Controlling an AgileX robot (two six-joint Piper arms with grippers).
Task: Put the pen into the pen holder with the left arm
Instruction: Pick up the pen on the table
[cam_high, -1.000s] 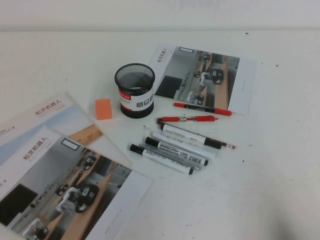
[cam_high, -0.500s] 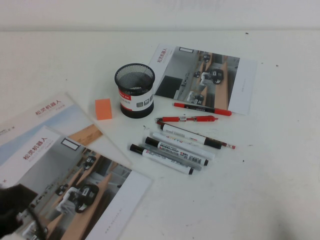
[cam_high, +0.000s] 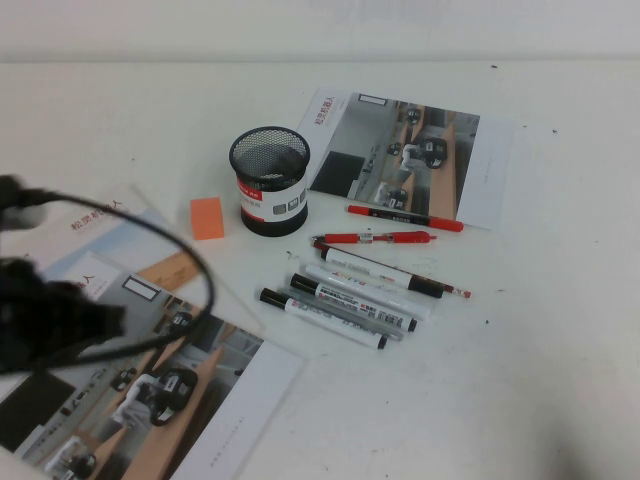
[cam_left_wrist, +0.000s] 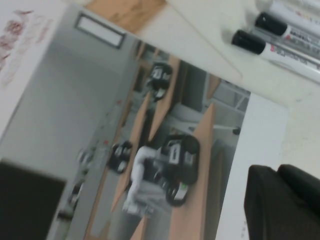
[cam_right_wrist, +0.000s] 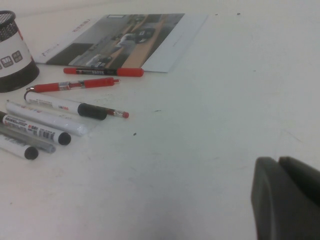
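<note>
Several white-barrelled markers with black caps lie side by side right of the table's middle; the pen (cam_high: 322, 318) is the front one, with a black cap and black tail tip. Its cap also shows in the left wrist view (cam_left_wrist: 248, 42). The black mesh pen holder (cam_high: 270, 181) with a red-and-white band stands upright behind them and shows in the right wrist view (cam_right_wrist: 12, 55). My left arm is a blur over the brochures at the left, well left of the markers; the left gripper (cam_left_wrist: 278, 172) is shut and empty. My right gripper (cam_right_wrist: 277, 162) is shut and empty, low over bare table right of the markers.
Two red pens (cam_high: 375, 238) and a grey pen lie among the markers. An orange block (cam_high: 207, 217) sits left of the holder. One brochure (cam_high: 405, 158) lies behind the pens; overlapping brochures (cam_high: 190, 390) cover the front left. A black cable (cam_high: 190, 250) loops from the left arm.
My left arm has come in from the front left corner and moved forward and up over the brochures, trailing its cable. The pens and holder have not moved.
</note>
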